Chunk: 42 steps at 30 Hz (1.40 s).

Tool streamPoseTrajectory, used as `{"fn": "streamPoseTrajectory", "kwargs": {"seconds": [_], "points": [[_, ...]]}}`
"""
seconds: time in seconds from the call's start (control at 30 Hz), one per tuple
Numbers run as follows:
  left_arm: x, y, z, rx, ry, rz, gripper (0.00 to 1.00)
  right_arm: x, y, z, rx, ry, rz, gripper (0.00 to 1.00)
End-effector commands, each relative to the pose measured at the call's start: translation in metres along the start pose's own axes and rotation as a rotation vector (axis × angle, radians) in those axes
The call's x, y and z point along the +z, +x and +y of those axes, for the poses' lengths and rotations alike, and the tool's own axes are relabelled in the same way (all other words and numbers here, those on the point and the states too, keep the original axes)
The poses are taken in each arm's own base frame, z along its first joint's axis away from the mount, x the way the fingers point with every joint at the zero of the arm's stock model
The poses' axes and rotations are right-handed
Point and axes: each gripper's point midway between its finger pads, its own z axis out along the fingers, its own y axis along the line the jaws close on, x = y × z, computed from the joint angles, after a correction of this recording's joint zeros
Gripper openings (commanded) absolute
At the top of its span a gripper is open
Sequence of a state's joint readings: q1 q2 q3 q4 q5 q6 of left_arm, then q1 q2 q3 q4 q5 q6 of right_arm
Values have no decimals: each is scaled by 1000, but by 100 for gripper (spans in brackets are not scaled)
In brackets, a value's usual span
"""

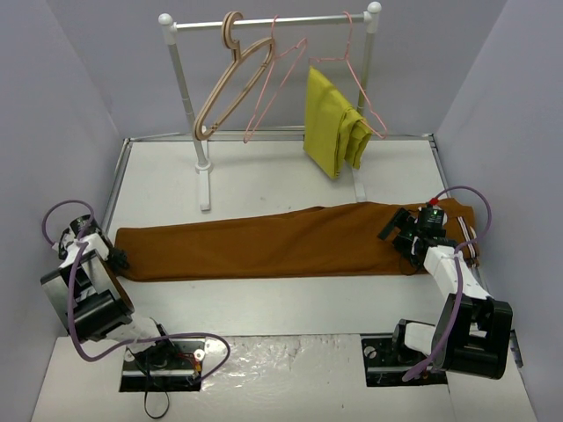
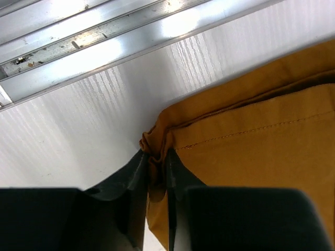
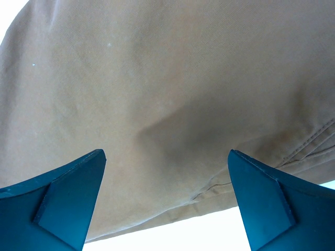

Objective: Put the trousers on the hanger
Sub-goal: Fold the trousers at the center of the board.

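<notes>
**Thin corner grip, waist end not yet held**

The long rust-brown cloth trousers [image 1: 264,251] lie stretched flat across the white tabletop [image 1: 264,189]. The left tool [image 2: 155,167] is clenched on a small bunched corner of the leg hem. That pinch looks likely to slip once the weight of the cloth comes on it.

The right tool [image 3: 166,157] hovers spread wide over the waist end, grasping nothing. If it closes on one layer only, the garment could sag.

The thin, empty pink wire hanger [image 1: 271,86] hangs close to the wooden one on the white rail [image 1: 264,22] and may swing.
</notes>
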State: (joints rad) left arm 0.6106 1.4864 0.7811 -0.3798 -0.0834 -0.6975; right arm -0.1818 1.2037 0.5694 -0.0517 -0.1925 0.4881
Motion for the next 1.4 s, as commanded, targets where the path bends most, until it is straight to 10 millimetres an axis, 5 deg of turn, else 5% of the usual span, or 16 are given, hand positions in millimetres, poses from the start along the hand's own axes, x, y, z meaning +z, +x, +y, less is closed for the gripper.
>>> {"fn": "streamPoseTrajectory", "kwargs": {"seconds": [0.0, 0.17, 0.27, 0.33, 0.5, 0.53, 0.63, 0.67, 0.9, 1.0, 1.13, 1.2, 1.23, 1.27, 1.33, 1.37], "points": [[11, 24, 15, 2, -57, 90, 8, -3, -2, 3, -16, -23, -14, 99], [-9, 7, 4, -8, -17, 60, 2, -8, -5, 6, -21, -39, -41, 98], [-60, -42, -23, -8, 120, -115, 2, -15, -4, 14, -27, -83, -58, 99], [-115, -80, -42, -20, 204, -233, 2, -17, 6, 20, -31, -116, -43, 100], [-218, -120, -96, -43, 486, -315, 2, -33, 19, 38, -43, -201, -39, 100], [-253, -138, -105, -34, 547, -376, 2, -38, 16, 43, -45, -219, -50, 100], [-290, -150, -106, 21, 558, -403, 2, -46, 9, 47, -38, -219, -59, 100], [-323, -165, -106, 45, 584, -483, 2, -45, 9, 46, -36, -209, -49, 100], [-381, -199, -91, 111, 514, -640, 2, -48, -11, 56, -36, -208, -83, 100], [-381, -174, -115, 212, 574, -604, 2, -51, -19, 62, -31, -218, -98, 100], [-364, -94, -160, 392, 685, -446, 2, -56, -31, 71, -51, -231, -125, 100], [-363, -66, -166, 418, 733, -407, 2, -61, -38, 76, -55, -245, -141, 100], [-340, -44, -168, 425, 715, -344, 2, -62, -39, 79, -55, -255, -140, 100], [-352, -28, -175, 439, 790, -363, 2, -64, -42, 82, -55, -264, -144, 100], [-328, 3, -175, 426, 788, -277, 2, -68, -47, 86, -56, -274, -157, 100], [-339, 25, -182, 454, 859, -254, 2, -69, -49, 87, -56, -273, -161, 100]]}}
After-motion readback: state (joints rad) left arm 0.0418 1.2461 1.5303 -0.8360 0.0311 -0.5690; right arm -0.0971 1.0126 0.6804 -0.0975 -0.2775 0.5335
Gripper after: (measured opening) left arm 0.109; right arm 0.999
